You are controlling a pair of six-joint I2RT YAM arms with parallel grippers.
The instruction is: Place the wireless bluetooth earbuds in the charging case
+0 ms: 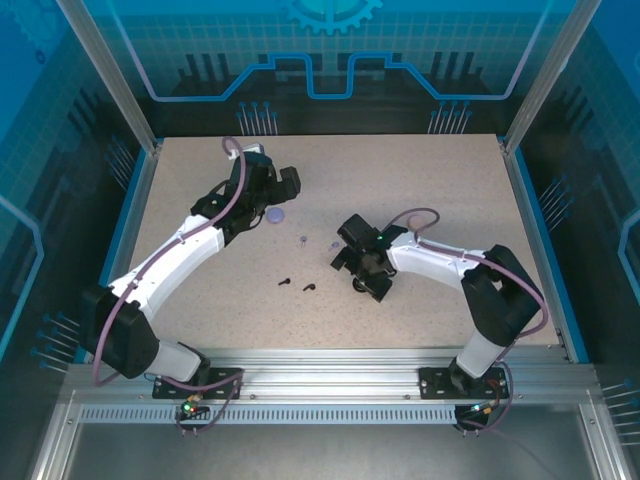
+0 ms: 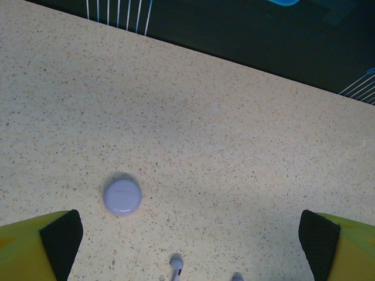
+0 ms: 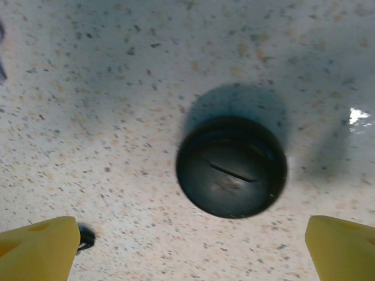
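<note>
**Opening stage of the task.** No bud sits in a case yet, so the step in hand appears to be the approach to the cases.

**Left gripper**: the jaws are spread wide and hold nothing. It hovers over the speckled table. The lilac case, a small round puck that looks closed, lies ahead of the jaws, nearer the pad at the picture's left and touching neither pad. The lilac buds lie at the near edge of this view, a little apart from each other and from their case.

**Right gripper**: the jaws are fully apart and empty. It hangs directly over the black case, which lies flat on the table between the two yellow fingers, clear of both. A thin dark line crosses its top (probably a seam, though whether the lid is latched cannot be told). The black buds lie side by side on the table between the two arms. One of them shows just beside a finger in the right wrist view.

**Next move (a judgement).** A case must be steadied and opened before any bud can go in. The right gripper is best placed to descend and close across the black case. Its round, smooth wall may slip unless the fingers close squarely across it. The buds will need a fine fingertip pinch.
</note>
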